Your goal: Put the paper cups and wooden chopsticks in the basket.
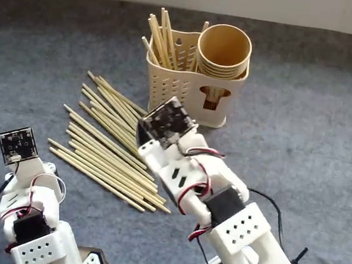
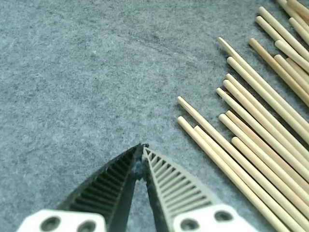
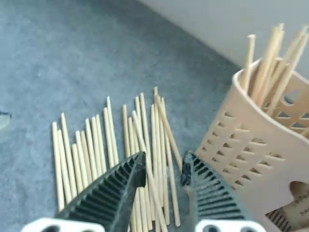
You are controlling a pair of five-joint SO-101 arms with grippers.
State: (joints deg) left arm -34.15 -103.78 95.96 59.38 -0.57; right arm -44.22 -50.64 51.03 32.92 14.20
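Cream basket [image 1: 168,90] by grey tabletop's [image 1: 315,121] far edge, holding stacked paper cups [image 1: 224,49] and upright chopsticks [image 1: 164,36], loose wooden chopsticks [image 1: 108,144] mid-tabletop, right gripper [image 3: 164,162] spread above them, left gripper [image 2: 144,146] pressed together, empty, front-left corner.

So the basket [image 1: 191,91] sits toward the back of the mat [image 1: 314,134], roughly mid-width. The paper cups [image 1: 224,47] are stacked in its right compartment, and the standing chopsticks [image 1: 163,37] are in the left one, leaning a bit. The loose chopsticks [image 1: 108,144] lie flat on the mat, front-left of the basket, side by side, with the nearest ones just beside its front-left corner. The right gripper [image 3: 163,162] is over the basket-side end of that pile with a few sticks in line between its fingertips; honestly can't tell if it's touching them. The left gripper [image 2: 144,146] is over bare mat just left of the pile, at the front left.
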